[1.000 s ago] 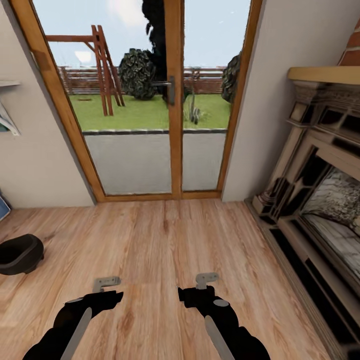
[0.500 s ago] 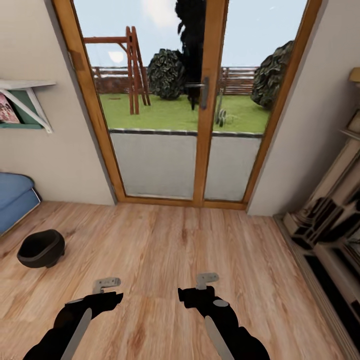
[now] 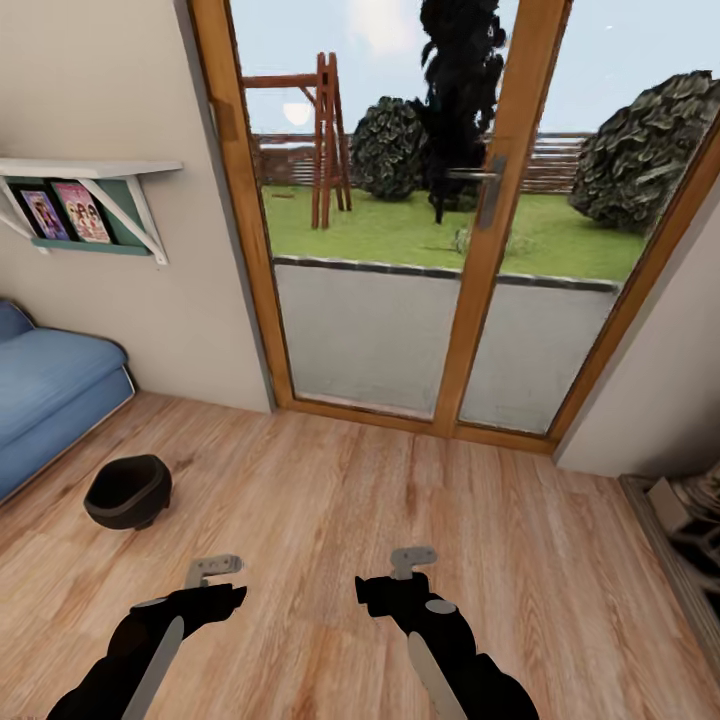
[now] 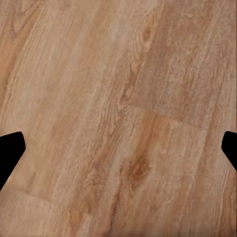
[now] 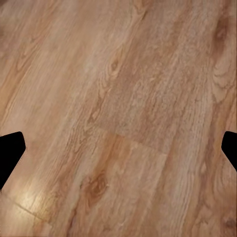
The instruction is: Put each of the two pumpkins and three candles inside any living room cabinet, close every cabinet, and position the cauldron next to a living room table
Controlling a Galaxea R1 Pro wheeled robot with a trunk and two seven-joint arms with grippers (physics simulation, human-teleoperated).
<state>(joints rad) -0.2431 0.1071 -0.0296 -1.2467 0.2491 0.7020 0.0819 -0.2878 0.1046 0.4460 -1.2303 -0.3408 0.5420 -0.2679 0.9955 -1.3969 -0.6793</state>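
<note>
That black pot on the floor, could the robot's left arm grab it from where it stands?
Probably not yet. The cauldron sits ahead and left of the left gripper, with bare floor between; nothing blocks it, but it looks beyond reach.

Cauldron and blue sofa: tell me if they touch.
Apart. The head view shows the cauldron standing on the floor with a strip of bare planks between it and the sofa.

Robot facing glass patio doors, with a black cauldron on the wood floor.

The cauldron (image 3: 127, 490) sits upright on the plank floor (image 3: 400, 560), near a blue sofa (image 3: 45, 385) and well apart from the wood-framed glass doors (image 3: 440, 250). Closer to the camera than the cauldron, the left gripper (image 3: 212, 570) and right gripper (image 3: 412, 560) hang over bare floor, holding nothing.
</note>
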